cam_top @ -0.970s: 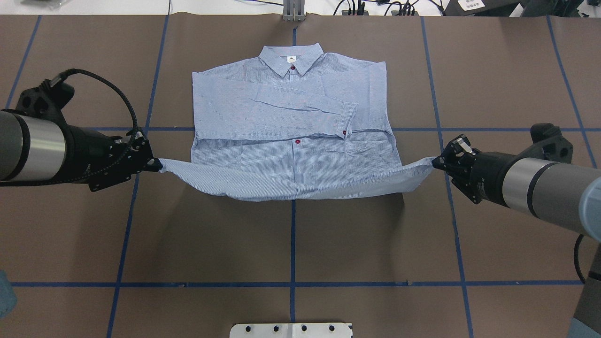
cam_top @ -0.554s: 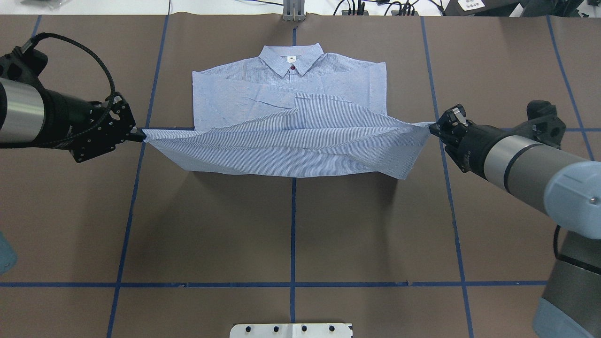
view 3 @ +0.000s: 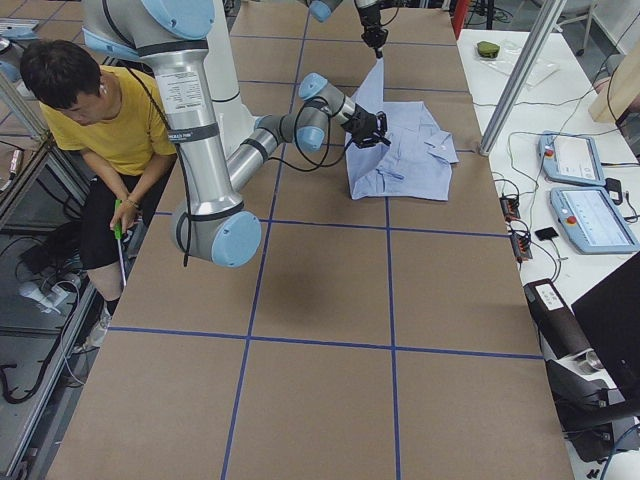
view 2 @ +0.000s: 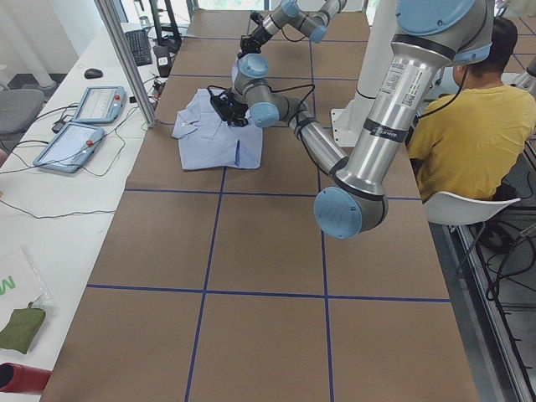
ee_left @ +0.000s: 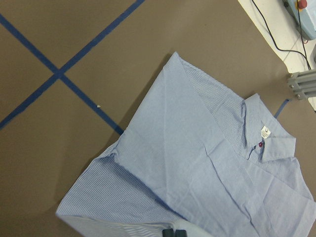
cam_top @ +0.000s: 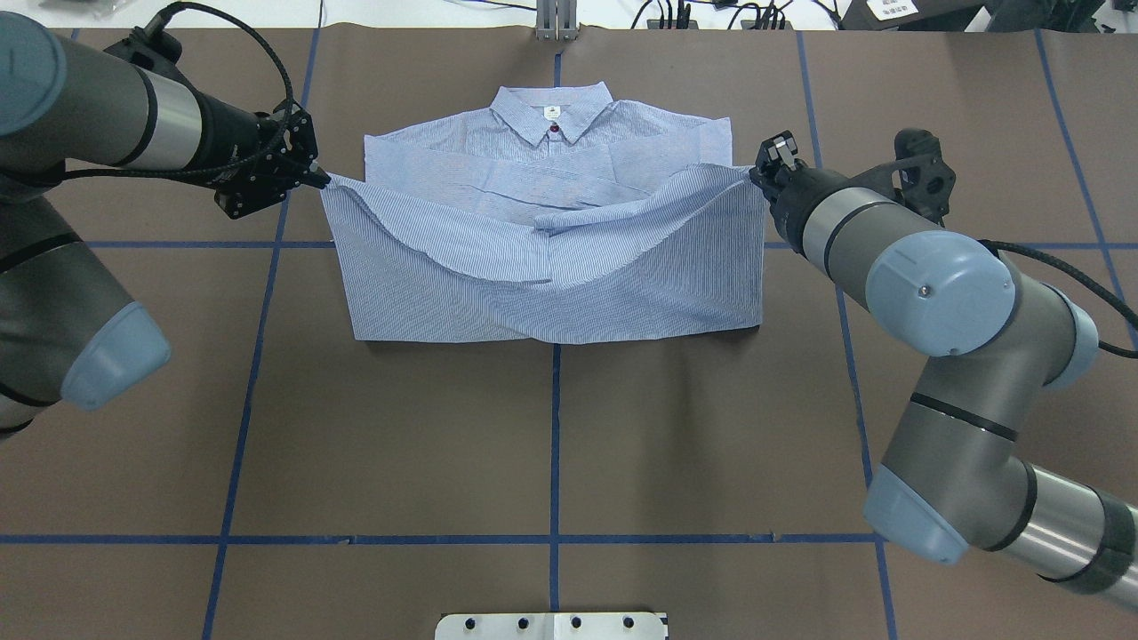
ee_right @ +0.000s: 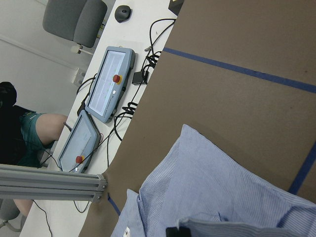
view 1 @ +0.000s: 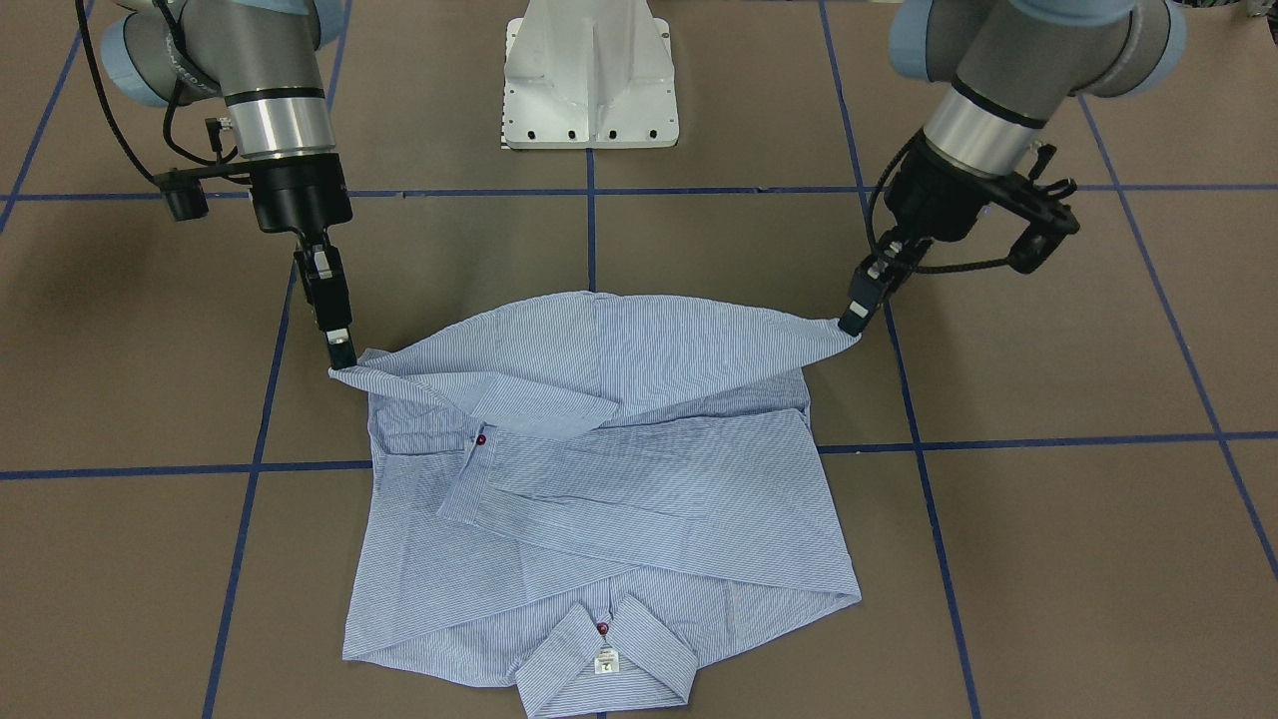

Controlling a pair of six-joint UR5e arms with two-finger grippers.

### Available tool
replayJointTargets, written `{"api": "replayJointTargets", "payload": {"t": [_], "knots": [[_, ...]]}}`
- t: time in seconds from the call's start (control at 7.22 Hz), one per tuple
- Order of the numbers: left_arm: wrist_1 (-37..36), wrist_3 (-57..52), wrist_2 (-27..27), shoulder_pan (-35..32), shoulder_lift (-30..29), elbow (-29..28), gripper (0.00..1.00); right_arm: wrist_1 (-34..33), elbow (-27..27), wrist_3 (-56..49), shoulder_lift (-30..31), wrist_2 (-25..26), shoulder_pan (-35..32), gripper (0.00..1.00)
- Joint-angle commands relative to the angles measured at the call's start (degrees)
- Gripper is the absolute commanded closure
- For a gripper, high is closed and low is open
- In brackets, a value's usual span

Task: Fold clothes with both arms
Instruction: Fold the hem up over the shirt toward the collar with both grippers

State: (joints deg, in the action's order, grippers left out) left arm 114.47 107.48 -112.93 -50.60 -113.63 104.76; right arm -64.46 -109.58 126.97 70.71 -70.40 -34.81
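The light blue striped shirt (cam_top: 551, 293) lies flat on the brown table with its collar (cam_top: 553, 111) at the far side and its sleeves folded across the chest. My left gripper (cam_top: 320, 179) is shut on the shirt's left hem corner. My right gripper (cam_top: 756, 173) is shut on the right hem corner. Both corners hang lifted near shoulder height, and the hem sags between them over the body. In the front-facing view the left gripper (view 1: 851, 322) and the right gripper (view 1: 341, 359) pinch the raised hem above the shirt (view 1: 639, 499). Cloth fills only part of both wrist views.
The white pedestal base (view 1: 591, 80) stands at the robot's side of the table. An aluminium post (cam_top: 556, 18) rises beyond the collar. A seated person in yellow (view 2: 469, 134) is behind the robot. Control tablets (view 3: 580, 190) and cables lie on the white side table.
Both grippers have carried the hem corners away from the robot, from mid-table toward the collar. The lower half of the shirt now drapes over the folded sleeves.
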Motion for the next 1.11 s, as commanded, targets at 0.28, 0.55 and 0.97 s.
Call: {"api": "replayJointTargets", "payload": {"t": [0.28, 0.55, 0.97], "knots": [[16.09, -0.08, 0.6, -1.61, -9.74, -24.37, 1.0, 0.65, 20.85, -10.06, -10.92, -2.36, -5.01, 1.0], [21.74, 0.01, 5.15, -1.43, -14.22, -35.54, 1.0, 3.87, 30.86, -12.43, -15.57, -6.3, -6.4, 1.0], [28.16, -0.52, 5.52, -0.73, -16.53, -44.98, 0.86, 8.38, 41.34, -14.82, -22.42, -11.59, -7.2, 1.0]]}}
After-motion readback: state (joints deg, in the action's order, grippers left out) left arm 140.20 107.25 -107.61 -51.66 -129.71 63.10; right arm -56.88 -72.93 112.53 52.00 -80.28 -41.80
